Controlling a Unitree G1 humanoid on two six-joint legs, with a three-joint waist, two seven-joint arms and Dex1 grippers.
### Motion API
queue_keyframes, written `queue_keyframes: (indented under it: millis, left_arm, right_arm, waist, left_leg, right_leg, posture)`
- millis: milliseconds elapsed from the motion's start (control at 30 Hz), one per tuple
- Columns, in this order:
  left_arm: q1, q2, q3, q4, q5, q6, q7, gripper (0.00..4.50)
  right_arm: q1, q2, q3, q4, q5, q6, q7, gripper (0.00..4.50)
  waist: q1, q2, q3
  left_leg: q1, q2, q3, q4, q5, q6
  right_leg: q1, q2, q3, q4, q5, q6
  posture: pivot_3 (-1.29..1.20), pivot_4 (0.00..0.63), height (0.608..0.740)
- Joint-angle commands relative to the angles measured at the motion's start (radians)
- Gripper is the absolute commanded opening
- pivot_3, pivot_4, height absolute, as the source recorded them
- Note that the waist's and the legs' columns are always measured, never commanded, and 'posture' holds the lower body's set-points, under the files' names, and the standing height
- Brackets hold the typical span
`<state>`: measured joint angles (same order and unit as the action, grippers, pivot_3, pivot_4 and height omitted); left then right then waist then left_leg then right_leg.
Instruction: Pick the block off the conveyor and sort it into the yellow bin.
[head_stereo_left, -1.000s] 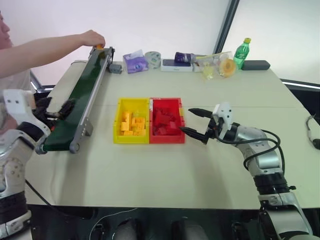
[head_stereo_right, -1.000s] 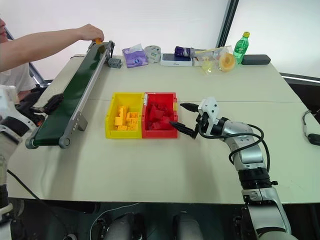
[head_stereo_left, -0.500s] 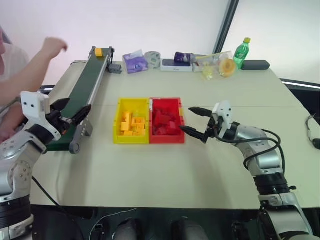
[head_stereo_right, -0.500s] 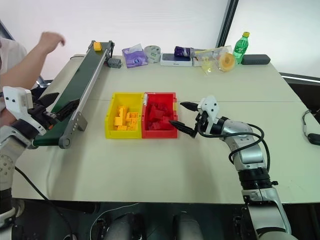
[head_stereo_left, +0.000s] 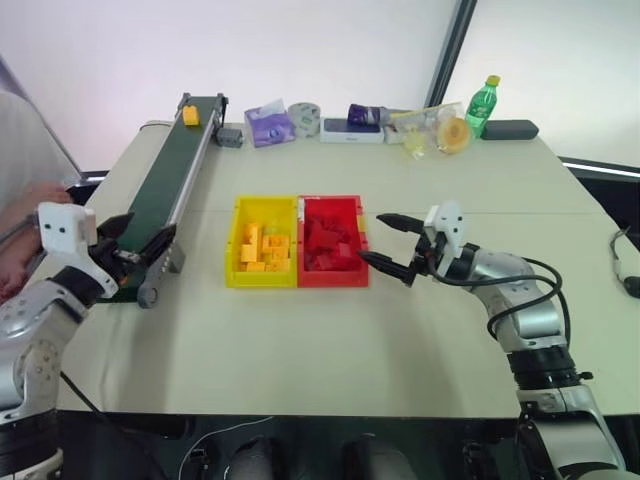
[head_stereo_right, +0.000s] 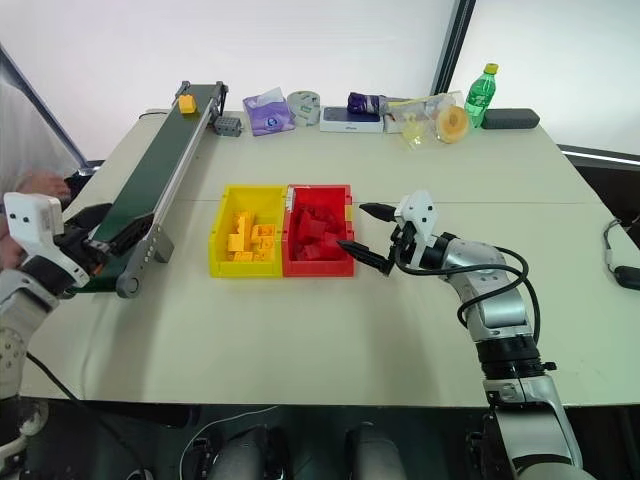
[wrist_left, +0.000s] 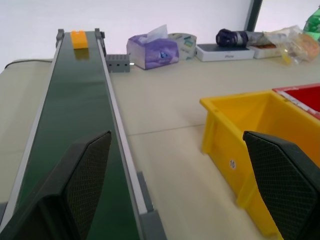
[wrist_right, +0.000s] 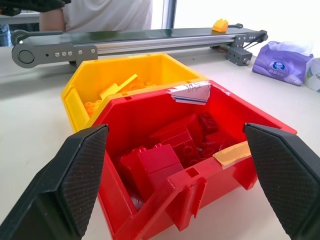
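A small yellow-orange block (head_stereo_left: 190, 115) rides on the far end of the dark green conveyor (head_stereo_left: 160, 190), and the left wrist view shows the block (wrist_left: 79, 39) up the belt too. My left gripper (head_stereo_left: 138, 233) hovers open over the belt's near end with nothing between its fingers. The yellow bin (head_stereo_left: 262, 281) stands mid-table with several yellow bricks in it. Its red twin (head_stereo_left: 335, 281) touches its right side. My right gripper (head_stereo_left: 370, 237) is open and empty just right of the red bin, pointing at it.
Along the table's far edge lie a purple tissue pack (head_stereo_left: 270, 125), a tape roll (head_stereo_left: 305, 118), a green bottle (head_stereo_left: 483, 105) and a black case (head_stereo_left: 511, 129). A person's hand (head_stereo_right: 40, 183) rests left of the conveyor's near end. A dark cable (head_stereo_left: 628, 268) hangs at the right edge.
The person's arm has drawn back from the conveyor's far end, leaving the block on the belt. The block has travelled slightly toward me. My left gripper has sunk a little.
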<state>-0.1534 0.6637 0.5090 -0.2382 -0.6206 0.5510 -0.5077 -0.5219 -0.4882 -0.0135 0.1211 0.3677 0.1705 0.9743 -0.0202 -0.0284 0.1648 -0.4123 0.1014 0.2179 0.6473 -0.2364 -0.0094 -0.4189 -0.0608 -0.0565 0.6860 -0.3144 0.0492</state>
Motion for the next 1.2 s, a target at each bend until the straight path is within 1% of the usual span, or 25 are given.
queue_keyframes:
  millis: [33, 100, 200, 267, 333, 467, 600, 867, 1000, 1100, 1200]
  left_arm:
    - [0.014, 0.006, 0.047, -0.043, 0.008, -0.032, 0.018, 4.43]
    - [0.029, 0.01, 0.053, -0.036, 0.035, -0.046, 0.034, 4.43]
    - [0.048, 0.03, 0.057, 0.009, 0.117, -0.073, 0.082, 4.43]
    - [0.029, 0.033, 0.088, 0.054, 0.137, -0.046, 0.146, 4.43]
    - [0.007, 0.038, 0.105, 0.08, 0.145, -0.038, 0.176, 4.43]
    - [-0.077, 0.067, 0.095, 0.167, 0.163, 0.037, 0.241, 4.43]
    - [-0.146, 0.085, 0.055, 0.217, 0.179, 0.041, 0.226, 4.43]
    - [-0.262, 0.058, -0.023, 0.278, 0.189, 0.043, 0.216, 4.43]
    - [-0.286, 0.056, -0.058, 0.313, 0.216, 0.019, 0.202, 4.43]
    - [-0.308, 0.038, -0.042, 0.317, 0.192, 0.023, 0.202, 4.43]
    - [-0.303, 0.041, -0.046, 0.308, 0.196, 0.034, 0.198, 4.43]
  right_arm:
    - [-0.023, 0.0, -0.011, -0.027, 0.015, -0.005, 0.007, 4.5]
    - [-0.024, 0.001, -0.009, -0.031, 0.016, -0.002, 0.009, 4.5]
    - [-0.029, 0.001, -0.004, -0.042, 0.02, 0.005, 0.015, 4.5]
    - [-0.038, 0.005, -0.002, -0.049, 0.026, 0.014, 0.018, 4.5]
    - [-0.045, 0.01, 0.001, -0.047, 0.026, 0.014, 0.019, 4.5]
    - [-0.05, 0.027, 0.008, -0.023, 0.02, -0.001, 0.022, 4.5]
    - [-0.046, 0.033, 0.004, -0.005, 0.014, -0.015, 0.028, 4.5]
    - [-0.024, 0.027, -0.004, -0.008, 0.013, -0.027, 0.025, 4.5]
    - [-0.017, 0.027, -0.005, -0.012, 0.013, -0.029, 0.021, 4.5]
    - [-0.013, 0.023, -0.01, -0.01, 0.012, -0.031, 0.019, 4.5]
    - [-0.007, 0.02, -0.011, -0.012, 0.013, -0.034, 0.02, 4.5]
  waist:
    - [0.001, 0.0, 0.0]
    - [0.0, 0.0, 0.0]
    - [0.0, 0.0, 0.0]
    - [0.0, 0.0, 0.0]
    - [-0.001, 0.0, 0.0]
    - [0.003, 0.0, 0.0]
    - [0.003, 0.0, 0.0]
    - [0.001, 0.0, 0.0]
    - [0.001, 0.0, 0.0]
    - [0.0, 0.0, 0.0]
    - [0.0, 0.0, 0.0]
  left_leg:
    - [0.0, 0.0, 0.0, 0.0, 0.0, 0.0]
    - [0.0, 0.0, 0.0, 0.0, 0.0, 0.0]
    - [0.0, 0.0, 0.0, 0.0, 0.0, 0.0]
    - [0.0, 0.0, 0.0, 0.0, 0.0, 0.0]
    - [0.0, 0.0, 0.0, 0.0, 0.0, 0.0]
    - [0.0, 0.0, -0.001, 0.0, 0.0, 0.0]
    - [0.0, 0.0, -0.001, 0.0, 0.0, 0.0]
    - [-0.001, -0.001, 0.0, -0.001, 0.0, 0.0]
    - [-0.001, -0.001, 0.0, 0.0, 0.0, 0.0]
    - [-0.001, -0.001, 0.0, 0.0, 0.0, 0.0]
    - [-0.001, -0.001, 0.0, 0.0, 0.0, 0.0]
  right_leg:
    - [0.0, 0.0, 0.0, 0.0, 0.0, 0.0]
    - [0.0, -0.001, 0.0, 0.0, 0.0, 0.0]
    - [0.0, -0.001, 0.0, 0.0, 0.0, 0.0]
    - [0.0, -0.001, 0.0, 0.0, 0.0, 0.0]
    - [0.0, -0.001, 0.0, 0.0, 0.0, 0.0]
    - [0.0, -0.001, -0.001, 0.0, 0.0, 0.0]
    - [0.0, -0.001, -0.001, -0.001, 0.0, 0.0]
    - [0.0, -0.001, -0.001, -0.001, 0.0, 0.0]
    - [0.0, 0.0, -0.001, -0.001, 0.0, 0.0]
    - [0.0, 0.0, -0.001, -0.001, 0.0, 0.0]
    - [0.0, 0.0, -0.001, -0.001, 0.0, 0.0]
  posture:
    - [0.0, 0.15, 0.74]
    - [0.0, 0.15, 0.74]
    - [0.0, 0.15, 0.74]
    - [0.0, 0.15, 0.74]
    - [0.0, 0.15, 0.74]
    - [0.0, 0.15, 0.74]
    - [0.0, 0.15, 0.74]
    - [0.0, 0.15, 0.74]
    - [0.0, 0.15, 0.74]
    - [0.0, 0.15, 0.74]
    - [0.0, 0.15, 0.74]
